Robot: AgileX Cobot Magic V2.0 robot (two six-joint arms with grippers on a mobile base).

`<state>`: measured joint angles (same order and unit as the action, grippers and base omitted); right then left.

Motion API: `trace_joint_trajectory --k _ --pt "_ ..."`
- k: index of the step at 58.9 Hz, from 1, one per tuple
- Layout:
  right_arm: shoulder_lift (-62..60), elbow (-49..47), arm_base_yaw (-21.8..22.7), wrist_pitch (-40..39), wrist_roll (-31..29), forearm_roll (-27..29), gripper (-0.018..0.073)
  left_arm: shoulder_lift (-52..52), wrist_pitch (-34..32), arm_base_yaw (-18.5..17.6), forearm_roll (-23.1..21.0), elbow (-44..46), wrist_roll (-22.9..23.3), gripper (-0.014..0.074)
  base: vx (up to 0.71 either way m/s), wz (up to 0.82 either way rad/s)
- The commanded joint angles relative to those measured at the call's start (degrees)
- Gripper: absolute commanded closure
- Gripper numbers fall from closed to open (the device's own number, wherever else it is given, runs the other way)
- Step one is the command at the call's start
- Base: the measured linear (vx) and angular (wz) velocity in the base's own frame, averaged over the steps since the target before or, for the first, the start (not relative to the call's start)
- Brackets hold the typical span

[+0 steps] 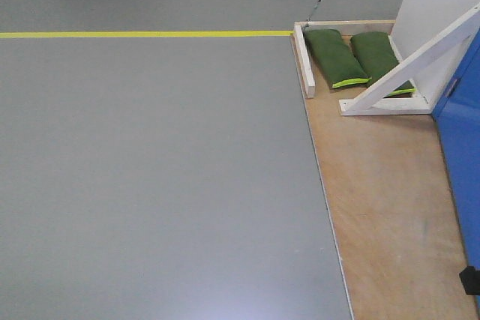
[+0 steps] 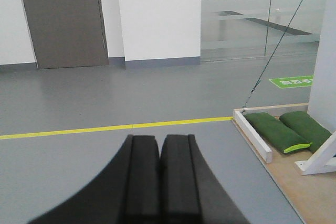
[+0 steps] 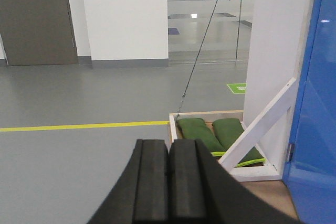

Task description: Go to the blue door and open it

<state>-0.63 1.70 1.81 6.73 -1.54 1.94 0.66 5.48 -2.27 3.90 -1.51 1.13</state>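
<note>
Two tools, left gripper (image 2: 159, 148) and right gripper (image 3: 168, 150) pressed closed, empty, blue door (image 3: 317, 103) at right.

glossy bright blue door (image 3: 320, 103) at three o'clock. dark green sandbags (image 1: 335, 58) with lime-yellow edging at one o'clock, beside a white brace (image 1: 409, 73). pale tan plywood platform (image 1: 382, 207); plain grey floor (image 1: 150, 185) crossed by a yellow line (image 1: 142, 34) at eleven o'clock. left gripper (image 2: 159, 141) and right gripper (image 3: 168, 144) matte black.
</note>
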Motion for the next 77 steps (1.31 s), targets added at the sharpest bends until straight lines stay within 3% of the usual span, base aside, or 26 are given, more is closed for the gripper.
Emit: trace_joint_trajectory --k 1,68,77 --pt "-0.74 0.14 -0.17 -4.67 -0.25 -0.38 0.0561 0.8 -4.79 0.03 -0.1 1.57 0.37 0.0524 0.23 -0.03" --pt "-0.74 0.14 -0.17 -4.39 -0.25 -0.5 0.0561 0.8 -4.79 0.03 -0.1 1.57 0.37 0.0524 0.07 -0.01" --pt "-0.74 -0.83 -0.17 -4.06 -0.25 -5.74 0.0561 0.8 -4.79 0.03 -0.1 1.57 0.37 0.0524 0.0 0.0"
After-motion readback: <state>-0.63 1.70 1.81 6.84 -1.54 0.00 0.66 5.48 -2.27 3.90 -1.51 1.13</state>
